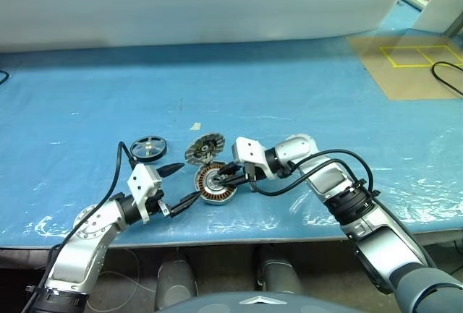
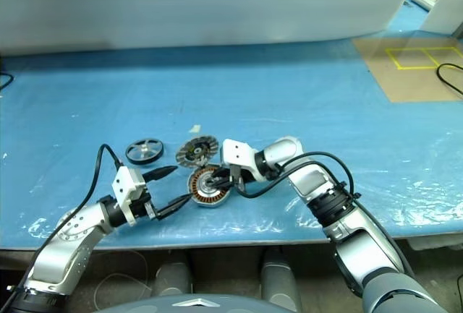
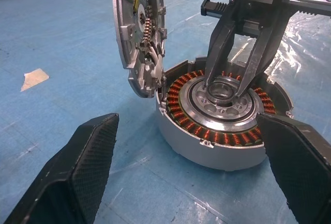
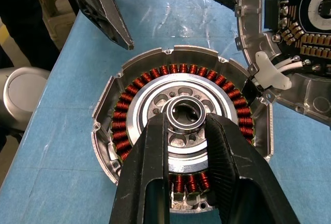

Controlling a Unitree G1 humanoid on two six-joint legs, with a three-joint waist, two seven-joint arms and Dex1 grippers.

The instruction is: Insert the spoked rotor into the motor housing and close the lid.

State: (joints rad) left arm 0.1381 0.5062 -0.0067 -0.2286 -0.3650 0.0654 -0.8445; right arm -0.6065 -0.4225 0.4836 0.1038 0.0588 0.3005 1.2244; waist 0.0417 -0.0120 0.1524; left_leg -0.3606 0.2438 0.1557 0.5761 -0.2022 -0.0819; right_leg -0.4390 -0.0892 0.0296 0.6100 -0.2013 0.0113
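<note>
Our right gripper point(image 4: 187, 125) pinches the round copper-wound metal motor housing's point(image 1: 215, 185) hub; left gripper point(image 1: 179, 186) gapes wide beside its rim.

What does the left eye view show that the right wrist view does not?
Left eye view alone: the spoked rotor lying on the blue table, apart from the other parts, and a yellow-taped brown mat at the far right. Right wrist view alone: the close detail of the lid's inner face, its circuit board and white wires. Both: the motor housing with copper windings, the hinged lid tipped up, the right end effector at the hub, the left end effector open beside it.
</note>
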